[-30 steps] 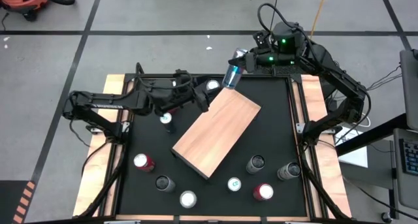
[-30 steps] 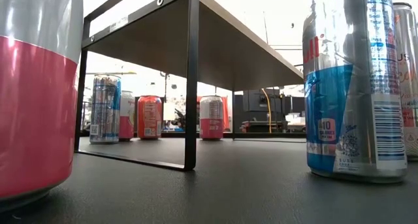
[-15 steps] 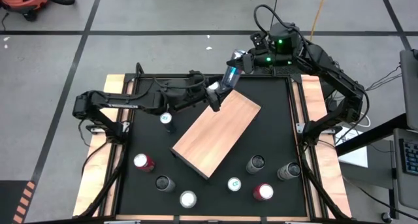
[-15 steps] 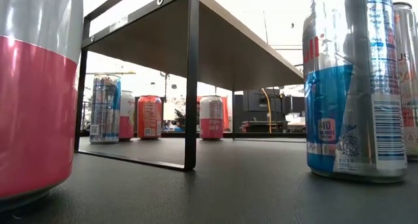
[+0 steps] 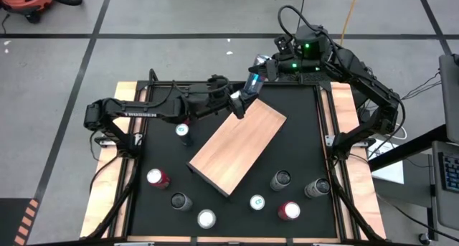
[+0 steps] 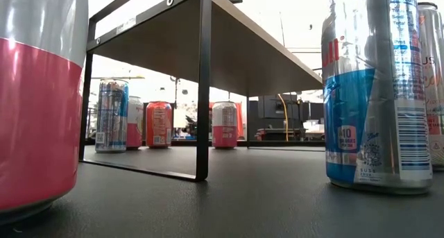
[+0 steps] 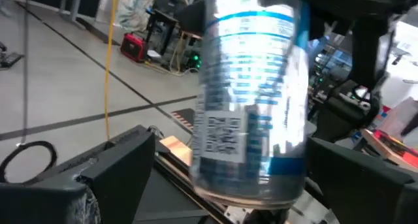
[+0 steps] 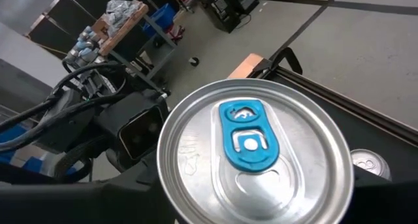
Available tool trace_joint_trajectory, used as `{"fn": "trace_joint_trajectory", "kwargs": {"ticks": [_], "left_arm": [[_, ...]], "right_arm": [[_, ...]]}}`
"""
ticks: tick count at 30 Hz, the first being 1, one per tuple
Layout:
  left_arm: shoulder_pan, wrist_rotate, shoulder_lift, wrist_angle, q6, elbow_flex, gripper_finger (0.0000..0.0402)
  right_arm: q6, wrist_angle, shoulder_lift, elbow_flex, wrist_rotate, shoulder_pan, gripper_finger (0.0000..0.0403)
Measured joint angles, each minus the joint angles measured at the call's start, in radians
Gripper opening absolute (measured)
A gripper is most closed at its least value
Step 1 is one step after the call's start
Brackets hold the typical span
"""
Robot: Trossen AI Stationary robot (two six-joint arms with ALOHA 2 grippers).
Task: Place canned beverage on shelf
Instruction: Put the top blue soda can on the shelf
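Your right gripper [image 5: 259, 68] is clamped on a blue-and-silver can [image 5: 252, 83], holding it tilted in the air above the far corner of the shelf [image 5: 237, 145]; you can see the can's silver lid with its blue tab [image 8: 243, 138] from the right wrist. Your left gripper [image 5: 239, 105] reaches in from the left with its fingers [image 7: 114, 168] spread wide on either side of that can's lower end, not closed on it. You see the shelf lying at an angle mid-table, its top bare. On the black table [image 5: 301, 131] other cans stand around it: one on the left [image 5: 183, 131], a red one [image 5: 158, 178] nearer, and several along the near edge.
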Motion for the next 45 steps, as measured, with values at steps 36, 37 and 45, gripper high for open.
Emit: {"fn": "trace_joint_trajectory", "kwargs": {"ticks": [36, 37, 45], "left_arm": [[0.03, 0.09, 0.007, -0.007, 0.006, 0.0, 0.0226], [0.03, 0.09, 0.007, -0.003, 0.004, 0.0, 0.0226], [0.026, 0.107, 0.007, 0.109, -0.008, -0.001, 0.0224]], "right_arm": [[-0.008, 0.0, 0.022, 0.0, -0.002, 0.0, 0.0217], [-0.013, 0.002, 0.022, 0.0, -0.005, 0.0, 0.0224], [-0.054, 0.018, -0.004, 0.0, -0.084, -0.004, 0.0313]]}}
